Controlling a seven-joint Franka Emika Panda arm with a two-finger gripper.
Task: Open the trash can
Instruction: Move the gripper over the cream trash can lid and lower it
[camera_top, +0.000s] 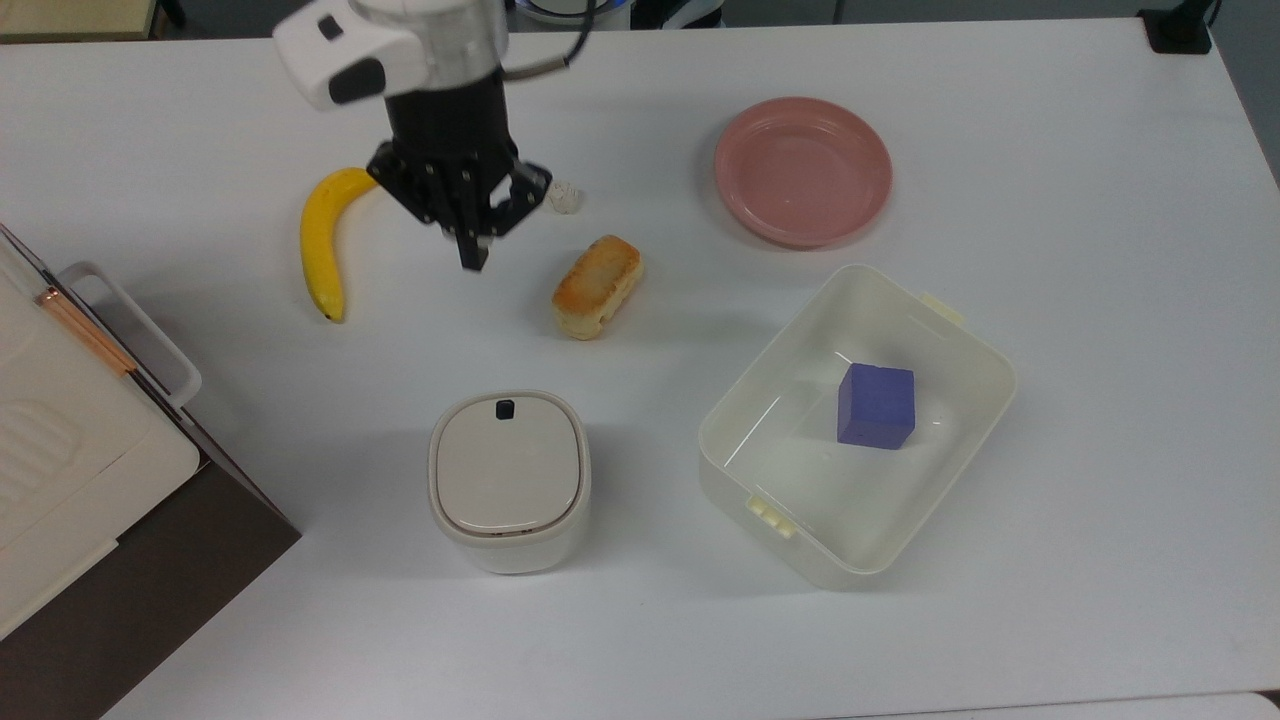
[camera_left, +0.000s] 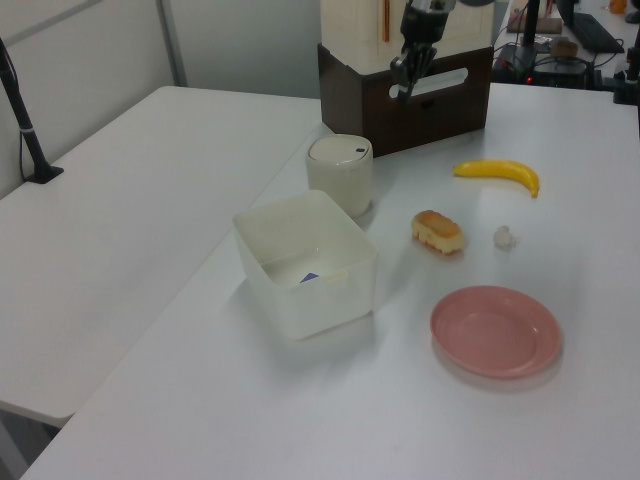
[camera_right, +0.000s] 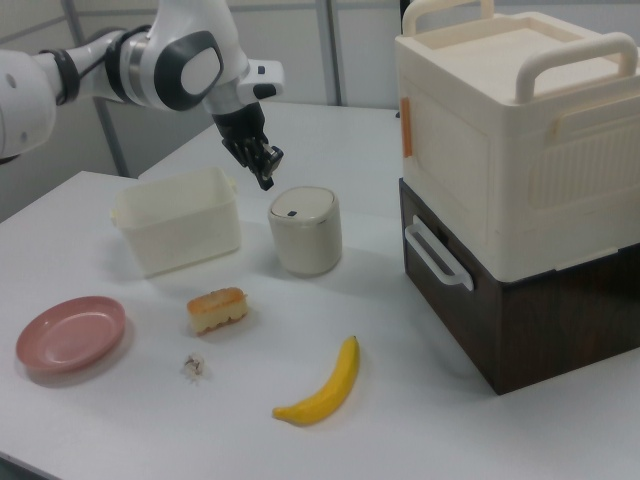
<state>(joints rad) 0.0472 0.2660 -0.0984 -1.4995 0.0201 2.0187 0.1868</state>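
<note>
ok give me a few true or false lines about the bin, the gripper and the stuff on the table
1. The trash can has its lid down. True.
2. The gripper is pressing the black button. False: it hangs above the table, apart from the bin.
3. A purple block lies inside the tub. True.
4. The bread sits on the pink plate. False: it lies on the table; the plate holds nothing.
5. The banana lies in the tub. False: it lies on the table.
</note>
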